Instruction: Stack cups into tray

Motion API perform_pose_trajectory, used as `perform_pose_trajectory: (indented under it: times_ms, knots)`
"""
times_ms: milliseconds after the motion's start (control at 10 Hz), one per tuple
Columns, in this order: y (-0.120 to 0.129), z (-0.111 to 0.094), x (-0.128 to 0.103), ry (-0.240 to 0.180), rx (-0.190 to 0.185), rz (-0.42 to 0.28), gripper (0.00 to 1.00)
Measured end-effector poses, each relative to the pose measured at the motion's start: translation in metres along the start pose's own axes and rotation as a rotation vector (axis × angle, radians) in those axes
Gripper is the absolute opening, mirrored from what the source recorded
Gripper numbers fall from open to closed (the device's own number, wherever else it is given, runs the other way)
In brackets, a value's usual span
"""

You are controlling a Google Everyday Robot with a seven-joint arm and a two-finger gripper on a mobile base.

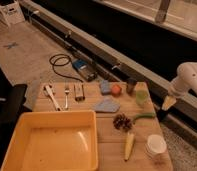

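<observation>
The yellow tray (12,155) sits on the near left part of the wooden table and holds nothing. A white cup (156,145) stands near the front right corner. The pale green cup (141,97) and the dark brown cup (131,85) stand at the back right. My gripper (164,108) hangs off the table's right edge, to the right of the green cup and apart from it. It is open and holds nothing.
An orange ball (116,89), a blue sponge (105,86) and a grey cloth (107,105) lie mid-table. A pine cone (122,122), a corn cob (129,145) and a green pod (144,116) lie between the tray and the white cup. Cutlery (67,95) lies at the back left.
</observation>
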Motion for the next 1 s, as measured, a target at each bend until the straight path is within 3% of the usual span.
perform_pose_trajectory:
  times_ms: [300, 500, 800, 1000]
  knots:
    - [-0.003, -0.004, -0.005, 0.003, 0.031, -0.024, 0.8]
    - [-0.003, -0.009, -0.028, -0.009, 0.045, -0.073, 0.8]
    - [0.015, -0.001, -0.069, -0.034, 0.022, -0.175, 0.8]
    - [0.034, 0.009, -0.092, -0.051, -0.021, -0.246, 0.8]
